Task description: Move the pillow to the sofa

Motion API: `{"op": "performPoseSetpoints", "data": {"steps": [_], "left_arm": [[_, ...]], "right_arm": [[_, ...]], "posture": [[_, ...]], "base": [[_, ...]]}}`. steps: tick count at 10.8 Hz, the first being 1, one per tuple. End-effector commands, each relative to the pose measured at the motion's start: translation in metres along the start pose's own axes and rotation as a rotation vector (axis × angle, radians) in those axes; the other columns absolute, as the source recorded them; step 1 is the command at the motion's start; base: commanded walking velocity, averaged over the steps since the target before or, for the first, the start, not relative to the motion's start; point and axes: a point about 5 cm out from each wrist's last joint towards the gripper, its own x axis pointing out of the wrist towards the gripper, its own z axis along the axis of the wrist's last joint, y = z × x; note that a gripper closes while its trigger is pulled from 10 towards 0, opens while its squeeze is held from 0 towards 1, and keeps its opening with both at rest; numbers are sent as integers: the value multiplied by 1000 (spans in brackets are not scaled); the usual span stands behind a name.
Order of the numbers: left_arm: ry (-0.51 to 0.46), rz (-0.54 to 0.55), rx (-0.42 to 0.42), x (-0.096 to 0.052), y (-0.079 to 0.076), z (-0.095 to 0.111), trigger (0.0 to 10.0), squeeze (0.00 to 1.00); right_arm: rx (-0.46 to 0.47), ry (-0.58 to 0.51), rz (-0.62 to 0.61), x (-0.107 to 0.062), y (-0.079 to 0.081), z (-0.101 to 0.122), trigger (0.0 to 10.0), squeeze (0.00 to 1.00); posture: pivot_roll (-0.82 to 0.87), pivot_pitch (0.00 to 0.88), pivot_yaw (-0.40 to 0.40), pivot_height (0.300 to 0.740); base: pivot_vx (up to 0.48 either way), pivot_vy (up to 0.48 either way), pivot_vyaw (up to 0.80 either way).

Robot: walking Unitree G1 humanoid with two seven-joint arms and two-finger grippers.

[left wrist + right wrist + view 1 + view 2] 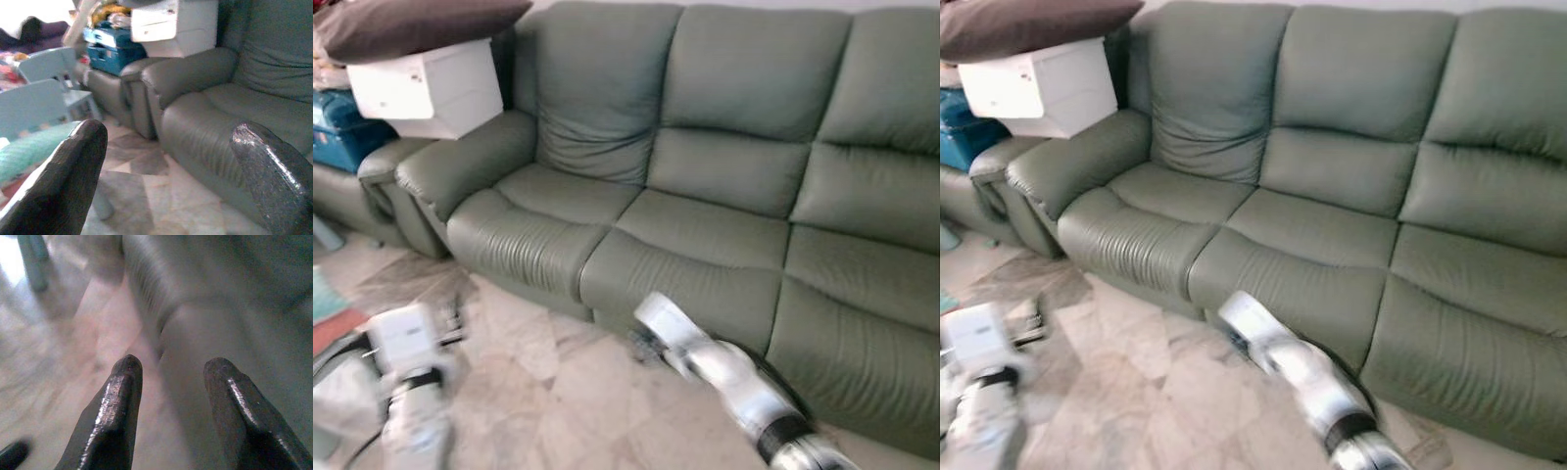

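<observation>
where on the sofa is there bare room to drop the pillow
All three seat cushions of the green sofa lie bare, from the left armrest rightward. Crowded: beyond that armrest, a white box sits with the dark pillow on top and a blue case beside it. Both grippers are open and hold nothing.

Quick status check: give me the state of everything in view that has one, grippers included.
pillow: on top of the white box, not yet moved
white box: closed, resting on the sofa arm
sofa: seats bare
left gripper: open, holding nothing
right gripper: open, holding nothing, near the sofa front
</observation>
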Motion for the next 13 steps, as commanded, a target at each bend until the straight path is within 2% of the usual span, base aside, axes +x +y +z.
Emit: {"op": "performPoseSetpoints", "data": {"steps": [1, 2, 3, 4, 5, 6, 7, 8, 9, 10, 11, 12, 13], "left_arm": [[-4, -11, 4, 2, -2, 1, 10000, 0], [-13, -24, 6, 4, -5, 4, 10000, 0], [-15, -45, 14, 6, -8, 5, 10000, 0], [-17, -63, 22, 7, -9, 5, 10000, 0], [-12, -67, 24, 8, -9, 4, 10000, 0], [-10, -91, 31, 12, -14, 3, 10000, 0], [-10, -90, 30, 19, -15, 4, 10000, 0], [-7, -78, 18, 25, -15, 4, 10000, 0], [-18, -66, 19, 28, -14, 6, 10000, 0], [-23, -30, 12, 27, -6, 6, 10000, 0], [-15, -15, 10, 25, -3, 2, 10000, 0], [0, -9, -2, 21, -2, -2, 10000, 0], [14, -65, -6, 10, -6, -5, 10000, 0]], "right_arm": [[-8, 44, 9, -3, 3, -12, 10000, 0], [131, 95, -13, -4, -2, -23, 10000, 0], [148, 136, -85, -9, -10, -34, 10000, 0], [172, 205, -65, -14, -6, -50, 10000, 0], [197, 219, -72, -16, -8, -54, 10000, 0], [260, 150, -231, -14, -24, -44, 10000, 39], [336, 116, -377, -8, -44, -26, 10000, 518], [335, 126, -443, -6, -58, -17, 10000, 576], [329, 129, -462, -9, -62, -20, 10000, 580], [345, 146, -436, -14, -58, -33, 10000, 0], [353, 143, -453, -18, -60, -39, 10000, 0], [416, 114, -498, -27, -65, -48, 10000, 0], [560, -9, -546, -40, -79, -48, 10000, 0]], "posture": [[-79, 0, 53, 740], [-63, 0, 67, 740], [-59, 0, 77, 740], [-80, 0, 87, 740], [-88, 0, 89, 740], [-99, 0, 90, 740], [-119, 0, 93, 740], [-111, 0, 81, 740], [-92, 0, 66, 740], [-86, 0, 43, 740], [-93, 0, 39, 740], [-103, 0, 42, 740], [-118, 0, 53, 740]], "base": [[0, 0, 0], [0, 0, 0], [0, 0, 0], [0, 0, 0], [0, 0, 0], [0, 0, 0], [0, 0, 0], [0, 0, 0], [0, 0, 0], [0, 0, 0], [0, 0, 0], [0, 0, 0], [0, 0, 0]]}}
